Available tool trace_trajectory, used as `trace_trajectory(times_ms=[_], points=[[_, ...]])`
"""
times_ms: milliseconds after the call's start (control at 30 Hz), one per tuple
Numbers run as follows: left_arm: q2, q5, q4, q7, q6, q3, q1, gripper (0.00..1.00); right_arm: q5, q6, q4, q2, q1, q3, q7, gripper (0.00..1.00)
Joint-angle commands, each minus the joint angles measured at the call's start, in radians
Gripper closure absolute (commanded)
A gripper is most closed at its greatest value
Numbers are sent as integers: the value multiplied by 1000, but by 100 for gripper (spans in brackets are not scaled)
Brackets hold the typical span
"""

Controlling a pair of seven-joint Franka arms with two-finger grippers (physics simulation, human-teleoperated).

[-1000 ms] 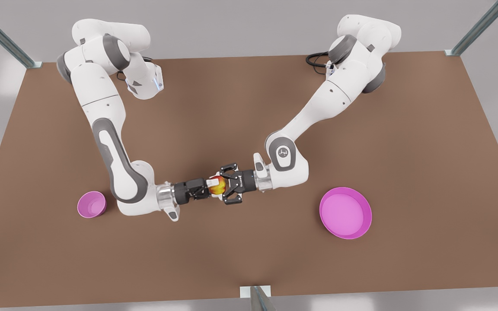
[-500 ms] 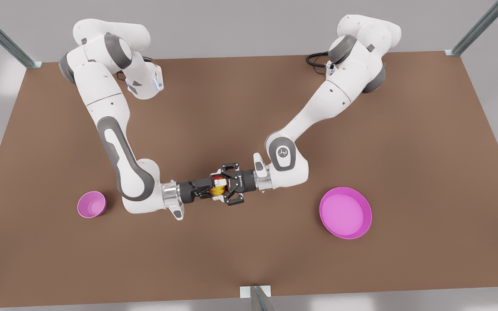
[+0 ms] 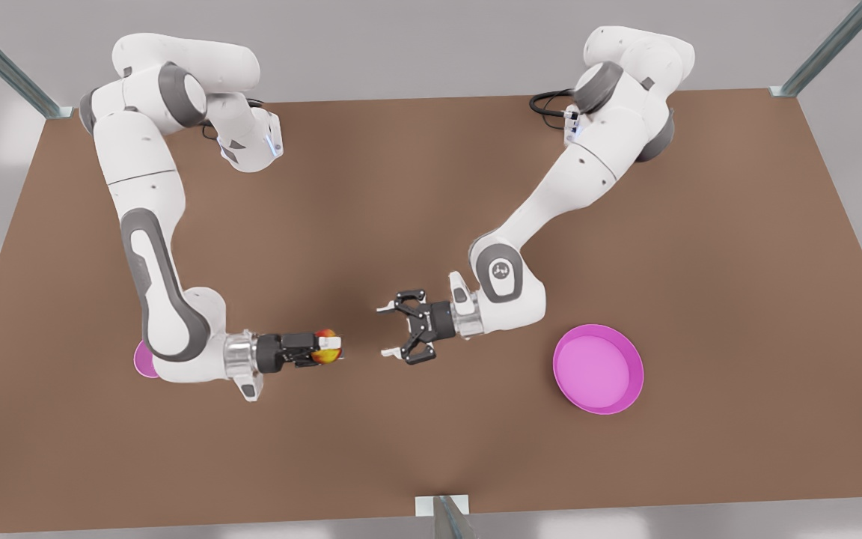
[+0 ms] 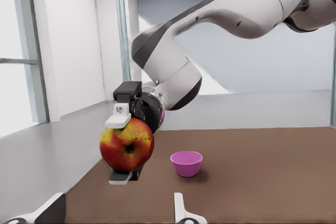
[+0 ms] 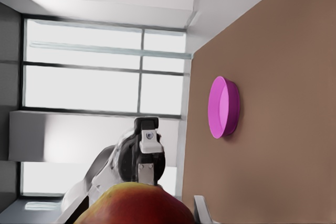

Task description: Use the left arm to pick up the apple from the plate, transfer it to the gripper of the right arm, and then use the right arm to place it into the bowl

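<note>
The red and yellow apple (image 3: 324,346) is held above the table by my right gripper (image 3: 330,348), on the silver-cuffed arm at the front view's left, shut on it. In the left wrist view the apple (image 4: 127,148) sits between that gripper's white pads. My left gripper (image 3: 383,330) hovers open and empty a short gap to the apple's right. The small pink bowl (image 3: 143,363) peeks out behind the right arm's wrist, and also stands on the table in the left wrist view (image 4: 186,162). The magenta plate (image 3: 629,389) lies bare at the front view's right.
Brown table with metal frame posts at the back corners (image 3: 783,90) and a bracket at the front edge (image 3: 442,509). Open tabletop lies between bowl and plate. The right wrist view shows the apple (image 5: 136,205) close up and the plate (image 5: 223,107) beyond.
The two grippers had met at the apple in the table's middle. The left gripper let go and backed off slightly. The right arm carried the apple toward the front view's left, covering most of the bowl.
</note>
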Motion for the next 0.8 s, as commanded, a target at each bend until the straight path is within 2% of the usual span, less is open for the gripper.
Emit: trace_trajectory(times_ms=[0,33,100,167,233,333,367,400,433,500,633,767], points=[[-41,61,-90,-72,-29,1,76,0,-103,6,1,-3,-37,0,2,31],[-70,331,-153,-365,-59,3,165,0,-177,38,1,-1,-57,-3,1,31],[-101,899,-139,-1000,-305,-11,323,0,-318,82,1,-7,-77,-3,4,31],[-221,1395,-113,-1385,-541,-3,418,0,-505,82,0,-32,-141,0,8,31],[-377,1649,-96,-1763,-842,1,455,0,-689,87,1,-69,-183,0,11,31],[-601,1701,-90,-2119,-981,69,464,0,-945,95,1,-102,-217,-3,22,31],[-635,1686,-90,-2163,-1017,98,458,0,-1004,99,0,-102,-221,-3,22,31],[-733,1576,-130,-2168,-1006,283,368,0,-1067,99,1,-106,-227,-3,25,31],[-825,1487,-220,-2168,-960,529,193,0,-1122,104,1,-102,-240,-3,27,31],[-885,1487,-290,-2180,-915,552,173,0,-1194,104,1,-93,-243,-32,28,31],[-775,1496,-164,-2226,-923,549,167,0,-1292,138,7,-83,-272,-70,7,31],[-756,1487,-164,-2226,-923,547,165,0,-1375,131,7,-63,-298,-73,-3,31]])
